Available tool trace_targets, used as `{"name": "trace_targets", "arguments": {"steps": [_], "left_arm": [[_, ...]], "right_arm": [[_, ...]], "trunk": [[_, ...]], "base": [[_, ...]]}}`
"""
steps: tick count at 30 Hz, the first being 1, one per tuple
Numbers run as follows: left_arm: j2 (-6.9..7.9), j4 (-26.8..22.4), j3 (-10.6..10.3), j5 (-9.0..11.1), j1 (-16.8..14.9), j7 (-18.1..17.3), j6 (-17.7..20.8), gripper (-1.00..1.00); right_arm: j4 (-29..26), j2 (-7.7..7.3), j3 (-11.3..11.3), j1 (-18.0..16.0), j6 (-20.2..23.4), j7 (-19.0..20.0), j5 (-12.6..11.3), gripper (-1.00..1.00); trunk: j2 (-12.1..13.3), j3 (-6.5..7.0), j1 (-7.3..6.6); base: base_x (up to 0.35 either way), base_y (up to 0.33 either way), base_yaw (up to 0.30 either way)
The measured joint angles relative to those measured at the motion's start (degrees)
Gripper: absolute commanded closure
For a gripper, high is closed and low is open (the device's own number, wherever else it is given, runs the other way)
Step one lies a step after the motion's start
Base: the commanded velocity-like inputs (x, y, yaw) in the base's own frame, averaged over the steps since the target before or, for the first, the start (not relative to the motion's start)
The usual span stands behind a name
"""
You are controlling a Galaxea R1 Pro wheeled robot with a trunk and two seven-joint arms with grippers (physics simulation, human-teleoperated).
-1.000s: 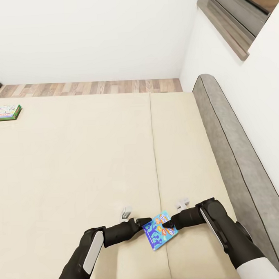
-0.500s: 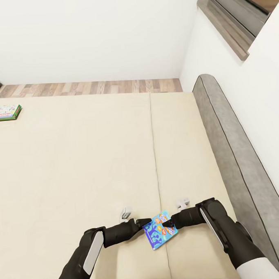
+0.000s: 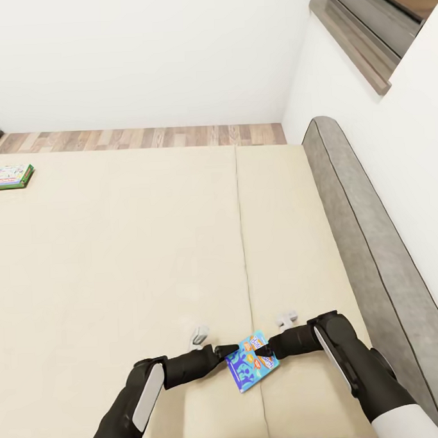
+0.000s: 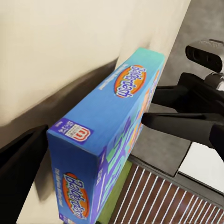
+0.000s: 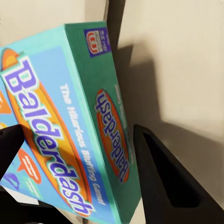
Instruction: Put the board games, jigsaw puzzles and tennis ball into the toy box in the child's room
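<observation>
Lettering "Balderdash" reads on my wrist views' blue cardboard board game box; right gripper pinches it, left gripper jaws unclear.

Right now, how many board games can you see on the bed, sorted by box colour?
Blue board game: 1, between both grippers
Green board game: 1, at the bed's far left edge
Total: 2

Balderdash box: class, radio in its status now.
Balderdash box off the bed, between left gripper and right gripper. Right straddles its edge. Second board game at far corner. Nothing in the way.
</observation>
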Motion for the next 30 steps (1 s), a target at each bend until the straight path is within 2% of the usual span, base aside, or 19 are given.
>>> {"name": "trace_targets", "arguments": {"steps": [7, 30], "left_arm": [[0.13, 0.19, -1.49, 0.11, -0.13, 0.0, -0.11, -1.0], [-0.65, 5.01, -1.91, 0.5, -1.75, 0.06, -3.29, -1.0]], "right_arm": [[-0.34, 0.01, 0.01, 0.01, 0.05, 0.04, 0.21, -1.0], [-0.99, -0.07, 0.0, 0.02, 0.05, 0.37, 0.25, -1.0]], "trunk": [[0.0, 0.0, 0.0], [0.0, 0.0, 0.0]], "base": [[0.0, 0.0, 0.0], [0.0, 0.0, 0.0]]}}
